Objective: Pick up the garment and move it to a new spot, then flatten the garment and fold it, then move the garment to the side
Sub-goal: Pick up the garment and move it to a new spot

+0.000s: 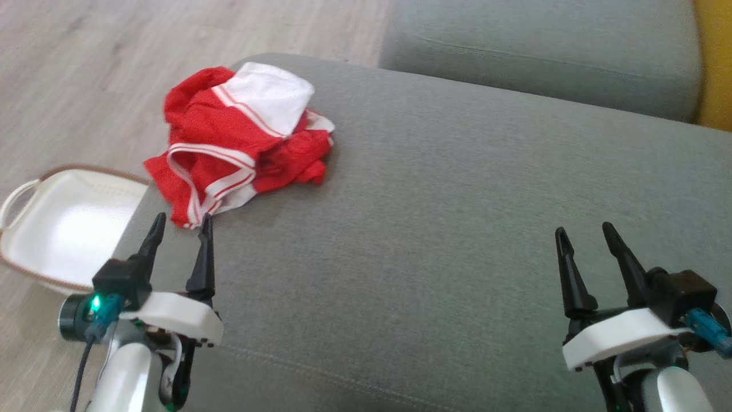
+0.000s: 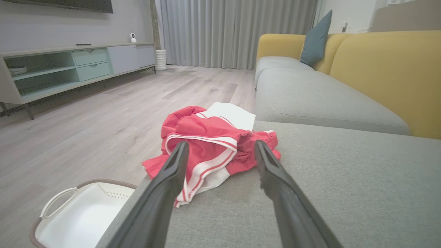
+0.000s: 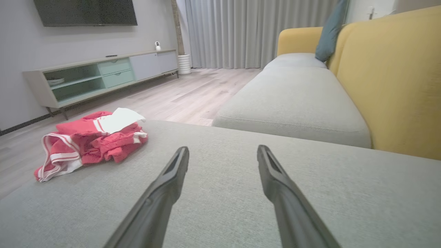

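Two pincers, both spread wide, nothing in them. Left pincer (image 1: 183,220) points straight at the crumpled red-and-white garment (image 1: 240,143) just ahead, so I'd guess that one grabs it. Right pincer (image 1: 584,229) hangs well apart over the grey sofa seat (image 1: 457,240). Garment's bunched at the seat's edge, above a white basket (image 1: 17,197).

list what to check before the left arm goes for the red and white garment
1. Left gripper jaws open: ok.
2. Right gripper jaws open and empty: ok.
3. Garment in line with the left jaws: ok, it lies just ahead of them.
4. Left jaws touching the cloth: cannot tell.
5. Garment flat: not ok, it is a crumpled heap at the left edge of the sofa cushion, above the white basket.
6. Bare cushion for a new spot: ok, open grey area to the garment's right.
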Controlling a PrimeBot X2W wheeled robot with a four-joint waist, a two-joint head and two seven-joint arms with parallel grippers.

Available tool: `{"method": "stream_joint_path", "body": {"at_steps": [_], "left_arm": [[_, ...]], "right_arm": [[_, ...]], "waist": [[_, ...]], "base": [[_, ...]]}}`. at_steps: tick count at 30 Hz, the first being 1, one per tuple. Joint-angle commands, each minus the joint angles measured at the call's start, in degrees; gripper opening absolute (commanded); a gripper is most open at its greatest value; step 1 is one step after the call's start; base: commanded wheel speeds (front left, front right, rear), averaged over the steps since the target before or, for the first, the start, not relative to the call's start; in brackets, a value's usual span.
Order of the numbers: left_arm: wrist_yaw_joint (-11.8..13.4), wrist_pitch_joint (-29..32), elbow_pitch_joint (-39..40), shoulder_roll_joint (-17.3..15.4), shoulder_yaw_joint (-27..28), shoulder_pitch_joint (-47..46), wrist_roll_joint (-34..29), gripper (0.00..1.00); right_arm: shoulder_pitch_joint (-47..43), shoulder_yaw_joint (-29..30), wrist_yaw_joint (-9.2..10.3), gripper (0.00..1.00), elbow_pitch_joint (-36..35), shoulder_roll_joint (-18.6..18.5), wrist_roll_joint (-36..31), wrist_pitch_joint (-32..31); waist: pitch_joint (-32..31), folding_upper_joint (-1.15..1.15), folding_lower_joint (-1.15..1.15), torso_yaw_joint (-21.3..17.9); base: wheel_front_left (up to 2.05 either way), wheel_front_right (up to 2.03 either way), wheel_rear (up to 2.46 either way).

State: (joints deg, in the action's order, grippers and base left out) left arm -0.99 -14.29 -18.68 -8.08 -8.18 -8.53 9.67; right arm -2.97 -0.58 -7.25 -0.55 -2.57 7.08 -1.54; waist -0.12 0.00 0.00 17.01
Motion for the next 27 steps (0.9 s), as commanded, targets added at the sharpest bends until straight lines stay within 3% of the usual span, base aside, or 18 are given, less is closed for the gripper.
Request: {"method": "stream_joint_path", "body": {"at_steps": [1, 9, 17, 27], "left_arm": [[0.16, -0.71, 2.19, -1.49, 2.54, -2.89, -0.10, 1.00], [0.33, -0.71, 3.09, -1.54, 2.90, -2.42, -0.34, 1.00], [0.89, -0.71, 2.87, -1.39, 2.76, -3.99, -1.22, 1.00], [-1.98, 2.29, -4.12, -2.47, 2.38, -17.54, 0.33, 1.00]], "right_arm": [[2.70, -1.49, -0.24, 1.00, -2.40, -0.32, 0.28, 0.05], [2.59, -1.37, -0.24, 1.00, -2.71, -0.32, 0.77, -0.14], [3.25, -1.38, -0.24, 1.00, -3.34, -0.31, 0.70, -0.92], [6.34, -1.29, -0.24, 1.00, -7.83, -1.50, -1.78, -4.83]], "waist": [[0.04, 0.00, 0.00, 2.32], [0.75, 0.00, 0.00, 4.08], [3.24, 0.00, 0.00, 3.09], [13.35, 0.00, 0.00, 0.56]], "base": [[0.00, 0.00, 0.00], [0.00, 0.00, 0.00], [0.00, 0.00, 0.00], [0.00, 0.00, 0.00]]}}
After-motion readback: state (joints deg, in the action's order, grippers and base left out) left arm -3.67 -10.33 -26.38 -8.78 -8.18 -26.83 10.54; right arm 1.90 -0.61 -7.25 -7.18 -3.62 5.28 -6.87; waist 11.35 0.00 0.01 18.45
